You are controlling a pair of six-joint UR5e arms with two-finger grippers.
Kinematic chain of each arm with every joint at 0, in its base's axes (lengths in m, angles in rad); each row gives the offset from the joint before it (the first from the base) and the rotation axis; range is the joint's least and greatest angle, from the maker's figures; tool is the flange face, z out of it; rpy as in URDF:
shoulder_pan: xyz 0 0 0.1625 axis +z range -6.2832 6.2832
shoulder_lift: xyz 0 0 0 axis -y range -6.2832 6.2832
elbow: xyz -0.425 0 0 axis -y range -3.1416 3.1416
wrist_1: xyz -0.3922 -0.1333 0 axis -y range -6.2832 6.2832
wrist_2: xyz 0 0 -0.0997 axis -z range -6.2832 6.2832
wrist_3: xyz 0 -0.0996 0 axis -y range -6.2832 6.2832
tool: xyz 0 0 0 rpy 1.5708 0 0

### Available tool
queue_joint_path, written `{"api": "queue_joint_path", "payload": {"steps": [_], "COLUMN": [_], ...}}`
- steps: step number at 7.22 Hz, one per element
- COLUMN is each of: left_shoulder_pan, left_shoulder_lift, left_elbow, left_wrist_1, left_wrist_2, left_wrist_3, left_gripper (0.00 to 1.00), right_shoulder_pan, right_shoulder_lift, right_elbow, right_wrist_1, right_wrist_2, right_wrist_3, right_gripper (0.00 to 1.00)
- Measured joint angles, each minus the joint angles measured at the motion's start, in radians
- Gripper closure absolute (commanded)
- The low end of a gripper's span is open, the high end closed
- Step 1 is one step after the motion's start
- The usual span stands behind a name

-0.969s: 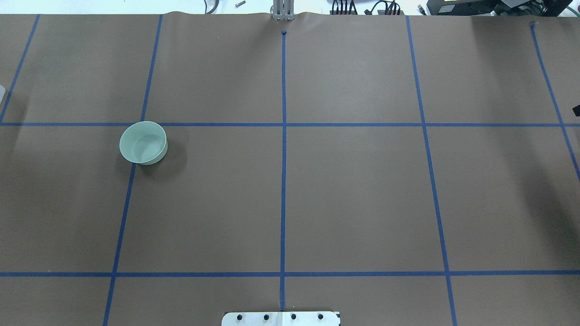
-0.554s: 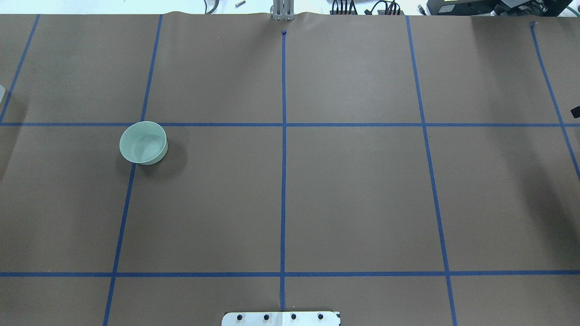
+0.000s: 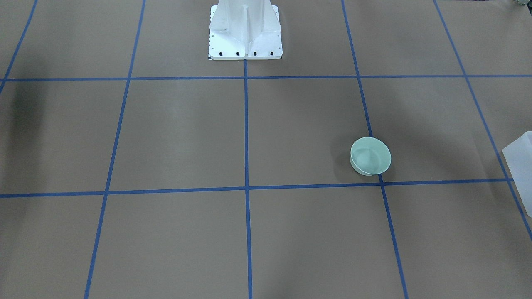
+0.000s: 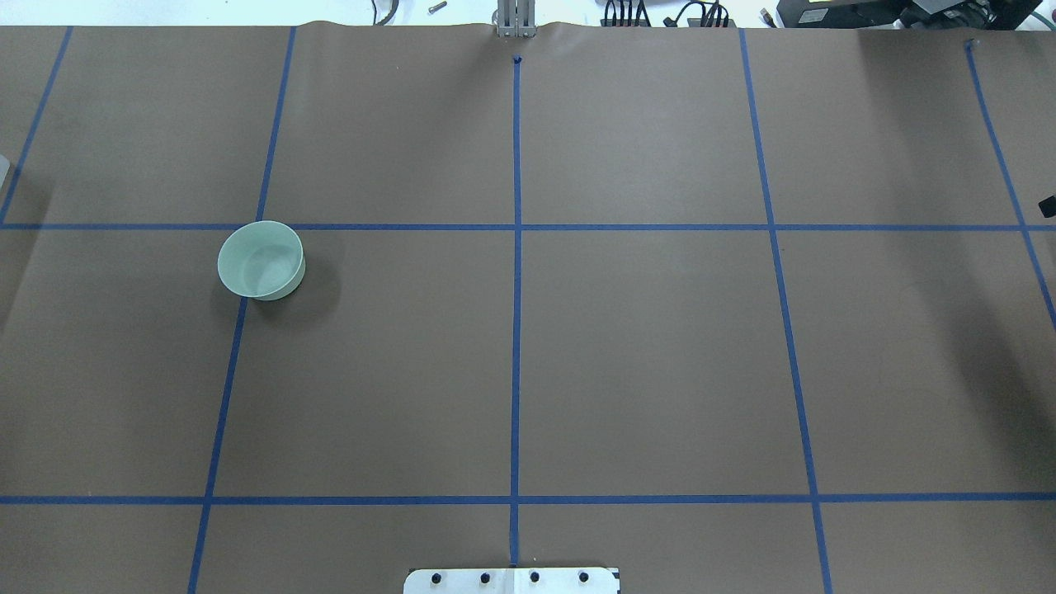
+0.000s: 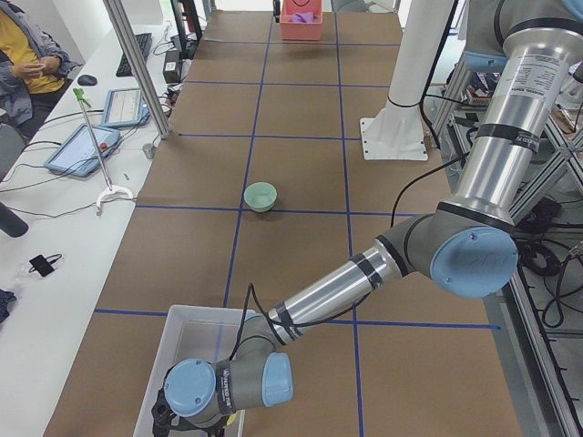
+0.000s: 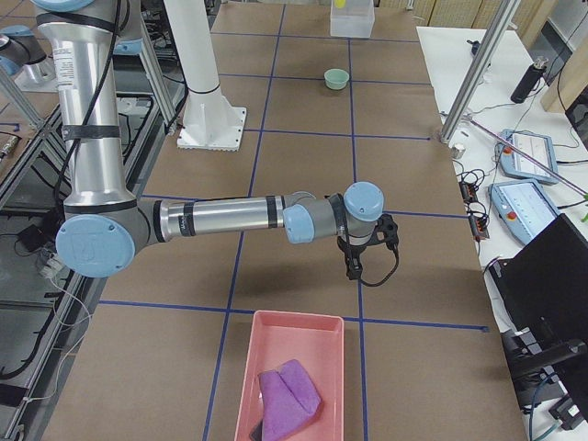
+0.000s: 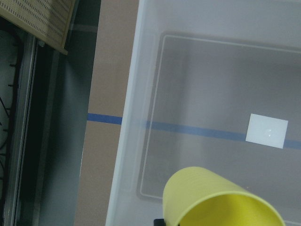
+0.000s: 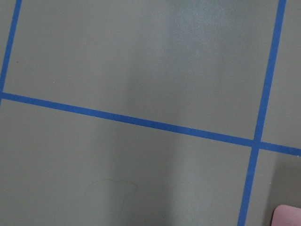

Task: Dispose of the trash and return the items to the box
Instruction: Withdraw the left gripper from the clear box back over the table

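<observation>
Surface: table (image 4: 643, 363) under brown paper with a blue tape grid. Room side: operator (image 5: 23, 55) and tablets (image 5: 80, 148) at the bench along the far edge. I see the green bowl (image 4: 261, 261) upright on a tape line, left half. At the left end sits the clear bin (image 5: 187, 350). At the right end is the pink tray (image 6: 289, 335) holding a purple cloth (image 6: 289, 393). Over the bin the left gripper (image 5: 169, 421) is mostly hidden by its own wrist, but it holds the yellow cup. Left wrist cam shows a yellow cup (image 7: 221, 200) close under the lens, above the bin floor. The right gripper (image 6: 354, 266) hangs over bare paper near the tray. It's open and empty.
</observation>
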Motion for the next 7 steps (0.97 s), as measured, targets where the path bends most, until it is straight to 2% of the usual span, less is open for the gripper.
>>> {"api": "queue_joint_path", "payload": {"steps": [1,2,3,4,5,6,7], "left_shoulder_pan": [0.019,0.032,0.044,0.059,0.073,0.084,0.087], "left_shoulder_lift": [-0.006,-0.009,-0.011,-0.012,-0.013,-0.014,-0.015], "left_elbow": [0.002,0.007,0.019,0.037,0.046,0.031,-0.037], "left_wrist_1": [-0.014,-0.027,-0.048,-0.079,-0.1,-0.105,-0.067], "left_wrist_2": [0.001,0.002,0.005,0.01,0.016,0.019,0.018], "left_wrist_3": [-0.031,-0.048,-0.061,-0.076,-0.082,-0.086,-0.091], "left_gripper": [1.0,0.72,0.49,0.46,0.38,0.38,0.38], "right_shoulder_pan": [0.0,0.0,-0.001,-0.001,-0.001,-0.001,-0.001], "right_shoulder_lift": [0.0,0.0,0.0,0.0,0.0,0.0,0.0], "right_elbow": [-0.004,-0.008,-0.011,-0.014,-0.016,-0.018,-0.018], "right_wrist_1": [0.001,0.001,0.001,0.001,0.001,0.003,0.006], "right_wrist_2": [0.0,0.001,0.002,0.003,0.003,0.003,0.004], "right_wrist_3": [0.0,0.001,0.001,0.0,0.0,0.0,0.001], "right_gripper": [0.0,0.0,0.0,0.0,0.0,0.0,0.0]}}
